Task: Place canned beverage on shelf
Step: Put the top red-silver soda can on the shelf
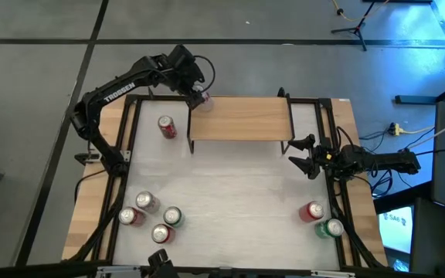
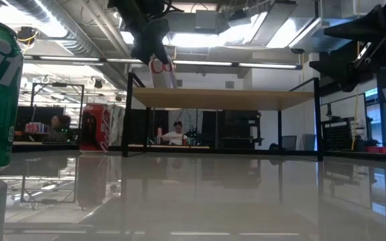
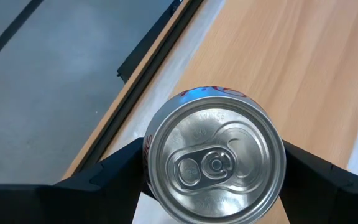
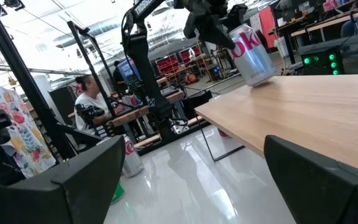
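Left claw [image 1: 200, 96] grips a silver can [image 1: 204, 96] by its sides at the far-left corner of the shelf [image 1: 242, 118]. The can's long axis is close to vertical, slightly tilted, lid up, its base at or just above the plank. That arm reaches in from the counter's [image 1: 230, 201] left rim, elbow bent. Right claw [image 1: 304, 154] waits with fingers spread wide near the shelf's right end, holding nothing. Seven other cans stand on the counter: one beside the shelf's left legs, four clustered near-left, two near-right.

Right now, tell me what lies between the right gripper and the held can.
Only the bare plank of the shelf separates the right gripper from the can, per the high view.
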